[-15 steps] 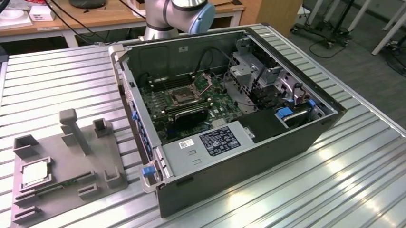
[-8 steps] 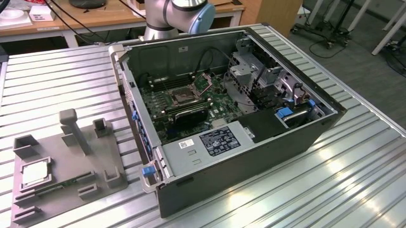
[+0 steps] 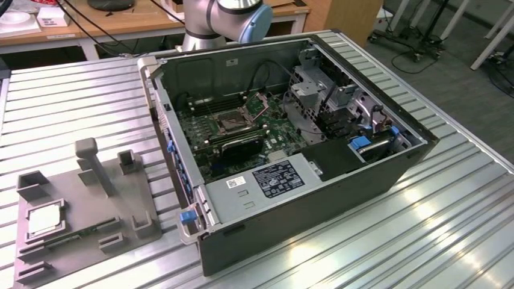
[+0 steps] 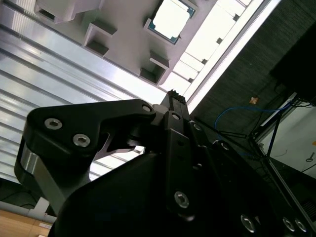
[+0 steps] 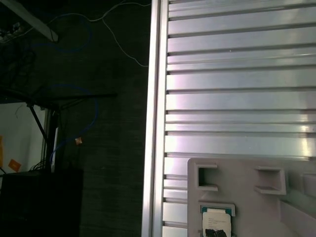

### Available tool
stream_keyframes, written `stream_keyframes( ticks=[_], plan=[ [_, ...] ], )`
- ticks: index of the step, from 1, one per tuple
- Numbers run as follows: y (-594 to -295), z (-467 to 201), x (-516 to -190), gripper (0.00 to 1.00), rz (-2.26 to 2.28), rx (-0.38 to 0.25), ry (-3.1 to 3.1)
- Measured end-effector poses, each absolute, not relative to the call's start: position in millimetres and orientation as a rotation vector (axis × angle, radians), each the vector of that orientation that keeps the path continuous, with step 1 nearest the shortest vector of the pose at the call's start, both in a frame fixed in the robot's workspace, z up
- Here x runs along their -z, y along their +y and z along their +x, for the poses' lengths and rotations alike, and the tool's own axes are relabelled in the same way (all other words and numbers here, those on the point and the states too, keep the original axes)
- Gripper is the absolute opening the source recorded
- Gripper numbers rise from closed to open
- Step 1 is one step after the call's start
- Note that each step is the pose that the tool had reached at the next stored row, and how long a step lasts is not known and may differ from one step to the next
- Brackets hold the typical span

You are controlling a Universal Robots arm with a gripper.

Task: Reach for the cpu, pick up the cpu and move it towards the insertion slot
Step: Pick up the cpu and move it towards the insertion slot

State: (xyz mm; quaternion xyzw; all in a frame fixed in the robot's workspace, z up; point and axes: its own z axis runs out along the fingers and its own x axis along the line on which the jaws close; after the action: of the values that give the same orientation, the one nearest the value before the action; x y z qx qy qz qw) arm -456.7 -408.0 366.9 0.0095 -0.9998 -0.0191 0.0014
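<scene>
Count: one cpu (image 3: 44, 221) in grey tray (image 3: 120, 208), one insertion slot (image 3: 230, 122).

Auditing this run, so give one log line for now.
cpu: in tray | gripper: clear of cpu | slot: in case

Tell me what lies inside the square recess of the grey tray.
The cpu lies flat in it, silvery top up, on the grey tray. The recess floor beneath the chip is covered.

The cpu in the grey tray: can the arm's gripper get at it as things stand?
Probably yes. The cpu lies uncovered in its recess in the grey tray, and only open space lies between it and the gripper.
</scene>
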Motion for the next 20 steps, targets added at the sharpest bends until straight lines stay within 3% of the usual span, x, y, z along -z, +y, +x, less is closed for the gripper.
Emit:
stream_keyframes(
  ticks=[20],
  plan=[
    [-411.0,-456.8,-364.8,0.11,0.03,0.06,-3.139]
  ],
)
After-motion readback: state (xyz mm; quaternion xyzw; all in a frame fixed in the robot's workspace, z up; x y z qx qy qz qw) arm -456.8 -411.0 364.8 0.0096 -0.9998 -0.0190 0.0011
